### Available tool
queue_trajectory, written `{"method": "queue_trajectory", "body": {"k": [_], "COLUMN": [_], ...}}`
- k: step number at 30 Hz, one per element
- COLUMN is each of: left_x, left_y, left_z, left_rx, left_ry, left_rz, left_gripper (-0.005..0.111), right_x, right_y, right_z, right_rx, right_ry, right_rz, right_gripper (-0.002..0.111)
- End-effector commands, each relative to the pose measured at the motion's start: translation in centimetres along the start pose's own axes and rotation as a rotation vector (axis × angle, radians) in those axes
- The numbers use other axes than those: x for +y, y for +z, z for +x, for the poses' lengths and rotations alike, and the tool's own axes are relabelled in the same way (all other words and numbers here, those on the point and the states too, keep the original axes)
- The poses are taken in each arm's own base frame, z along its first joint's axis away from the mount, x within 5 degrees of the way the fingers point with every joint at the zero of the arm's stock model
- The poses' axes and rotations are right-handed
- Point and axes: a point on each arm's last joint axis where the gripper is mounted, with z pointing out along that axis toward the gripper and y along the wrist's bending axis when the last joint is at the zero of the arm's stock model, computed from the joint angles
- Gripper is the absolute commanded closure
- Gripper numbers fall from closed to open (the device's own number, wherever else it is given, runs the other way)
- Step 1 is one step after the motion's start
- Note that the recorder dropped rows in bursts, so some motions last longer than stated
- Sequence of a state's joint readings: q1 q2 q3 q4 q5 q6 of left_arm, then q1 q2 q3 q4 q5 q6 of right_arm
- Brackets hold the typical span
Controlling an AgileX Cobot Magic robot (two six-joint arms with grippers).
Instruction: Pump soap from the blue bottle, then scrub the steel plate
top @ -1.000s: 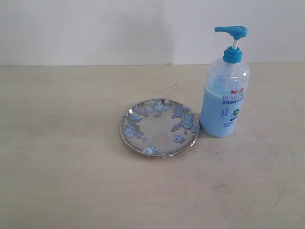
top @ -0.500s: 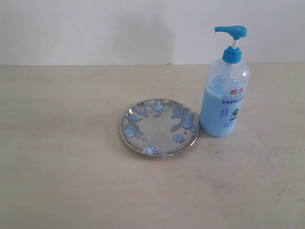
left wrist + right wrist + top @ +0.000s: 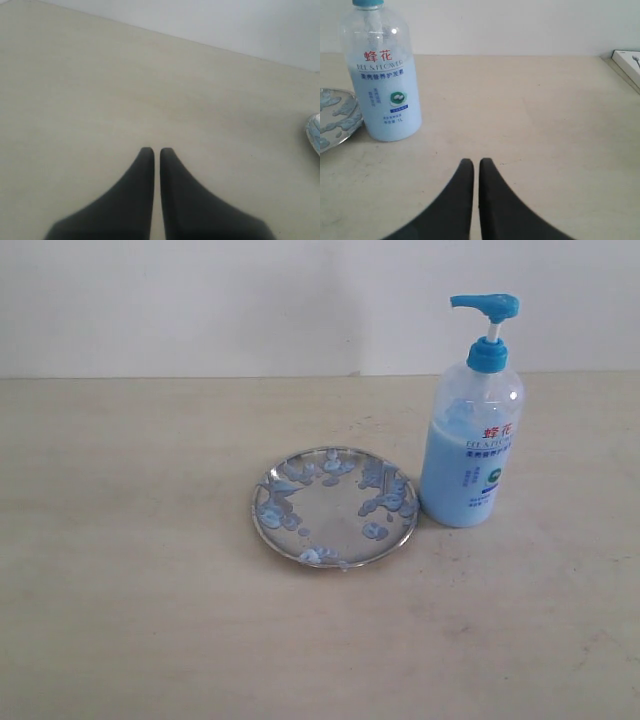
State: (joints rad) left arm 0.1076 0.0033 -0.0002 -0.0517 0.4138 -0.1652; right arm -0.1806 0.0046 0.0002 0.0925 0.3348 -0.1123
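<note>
The blue bottle [image 3: 472, 440] stands upright on the table, its blue pump head [image 3: 487, 306] raised and pale blue soap [image 3: 455, 475] filling the lower part. Just left of it, almost touching, lies the steel plate [image 3: 334, 507], speckled with soap blobs [image 3: 385, 502]. Neither gripper shows in the exterior view. My left gripper [image 3: 156, 150] is shut and empty over bare table, with only the plate's rim [image 3: 314, 132] at the frame edge. My right gripper [image 3: 476, 161] is shut and empty, a short way from the bottle [image 3: 382, 75] and the plate [image 3: 335, 117].
The table [image 3: 130, 540] is beige with a white wall behind. A white flat object [image 3: 629, 62] lies at the table's edge in the right wrist view.
</note>
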Motion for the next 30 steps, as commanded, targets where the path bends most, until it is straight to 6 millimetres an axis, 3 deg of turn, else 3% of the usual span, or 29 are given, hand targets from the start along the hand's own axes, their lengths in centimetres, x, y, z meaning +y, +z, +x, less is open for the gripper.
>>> {"method": "queue_trajectory", "body": {"k": [1, 30], "left_x": [-0.04, -0.05], "left_y": [-0.02, -0.02], "left_z": [0.03, -0.06], "left_rx": [0.001, -0.009], "left_ry": [-0.01, -0.01], "left_rz": [0.005, 0.007], "left_gripper": [0.103, 0.103], "right_x": [-0.04, -0.02], "right_y": [-0.04, -0.03], "right_z": [0.17, 0.07], "right_rx": [0.017, 0.005], "right_ry": [-0.026, -0.016], "right_rz": [0.007, 0.005], "right_gripper": [0.107, 0.107]}}
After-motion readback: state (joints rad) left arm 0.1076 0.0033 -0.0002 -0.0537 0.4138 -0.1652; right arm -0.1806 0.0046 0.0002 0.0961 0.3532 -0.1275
